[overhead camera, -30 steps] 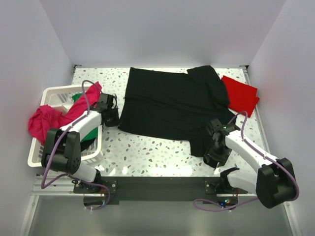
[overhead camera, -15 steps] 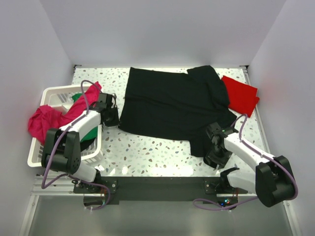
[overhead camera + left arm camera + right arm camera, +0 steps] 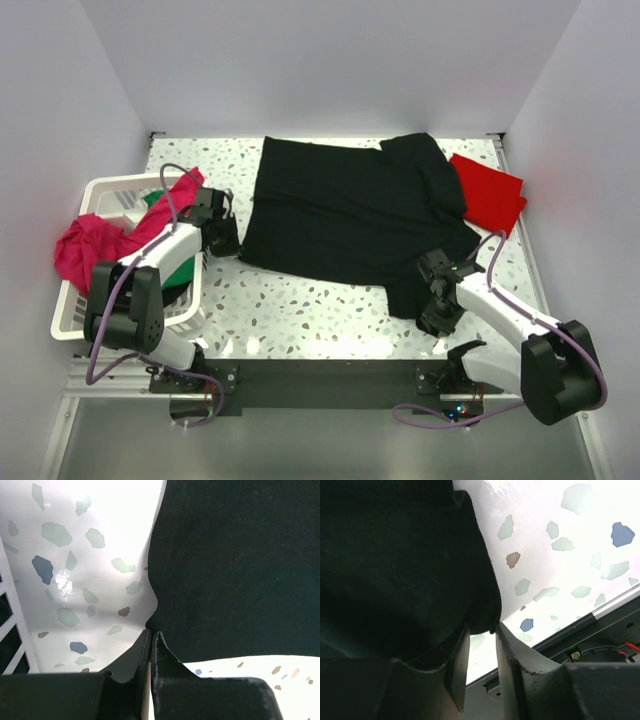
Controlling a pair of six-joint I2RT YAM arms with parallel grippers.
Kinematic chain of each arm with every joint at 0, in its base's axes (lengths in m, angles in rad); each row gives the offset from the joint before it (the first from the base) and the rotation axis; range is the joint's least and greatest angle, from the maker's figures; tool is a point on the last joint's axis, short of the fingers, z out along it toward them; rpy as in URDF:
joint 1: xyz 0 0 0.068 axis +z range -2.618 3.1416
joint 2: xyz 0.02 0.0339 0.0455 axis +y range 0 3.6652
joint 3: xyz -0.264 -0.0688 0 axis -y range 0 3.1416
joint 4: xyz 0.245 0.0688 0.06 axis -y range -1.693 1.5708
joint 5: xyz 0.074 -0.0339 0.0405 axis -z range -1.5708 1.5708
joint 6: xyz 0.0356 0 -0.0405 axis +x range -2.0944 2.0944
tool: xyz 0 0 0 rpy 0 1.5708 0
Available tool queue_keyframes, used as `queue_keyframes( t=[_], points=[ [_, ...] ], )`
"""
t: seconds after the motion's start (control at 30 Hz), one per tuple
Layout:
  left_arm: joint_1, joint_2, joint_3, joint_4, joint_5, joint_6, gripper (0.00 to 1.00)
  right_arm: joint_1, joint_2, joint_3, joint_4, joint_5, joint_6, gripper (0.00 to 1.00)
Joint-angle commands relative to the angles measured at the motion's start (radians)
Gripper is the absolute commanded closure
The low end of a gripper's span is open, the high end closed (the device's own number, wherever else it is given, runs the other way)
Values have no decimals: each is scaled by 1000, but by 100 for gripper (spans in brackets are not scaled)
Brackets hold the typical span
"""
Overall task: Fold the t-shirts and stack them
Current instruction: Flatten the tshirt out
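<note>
A large black t-shirt (image 3: pixel 350 215) lies spread flat in the middle of the table. My left gripper (image 3: pixel 225 238) is shut on its left hem corner, and the cloth (image 3: pixel 235 570) bunches right at the pinched tips (image 3: pixel 152 631). My right gripper (image 3: pixel 432 315) is at the shirt's near right corner. Its jaws (image 3: pixel 482 627) are open with a narrow gap, and a fold of black cloth (image 3: pixel 395 565) sits between the tips. A red t-shirt (image 3: pixel 488 192) lies at the back right. A magenta t-shirt (image 3: pixel 95 245) hangs over the basket, with green cloth (image 3: pixel 178 275) inside it.
The white slatted laundry basket (image 3: pixel 110 190) stands at the left edge, and its slats (image 3: pixel 15 625) are close beside my left gripper. The table's near edge and a dark rail (image 3: pixel 590 630) run just on the near side of my right gripper. White walls enclose three sides.
The right gripper's jaws have narrowed around the shirt's near right corner, and the arm has lowered slightly toward it. The left gripper keeps its grip and has barely moved.
</note>
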Motion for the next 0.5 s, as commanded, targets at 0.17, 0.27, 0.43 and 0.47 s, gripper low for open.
queue_keyframes(
  t=[0.17,0.27,0.43,0.47],
  points=[
    [46,-13,60,44,-15,13,100,5,0,-9,61,28,2,100],
    [46,-13,54,52,0,11,100,6,22,18,60,-1,-37,100],
    [46,-33,54,50,11,22,100,6,40,104,-17,-45,-122,100],
    [46,-39,55,52,14,26,100,6,39,139,-35,-51,-134,100]
  ],
)
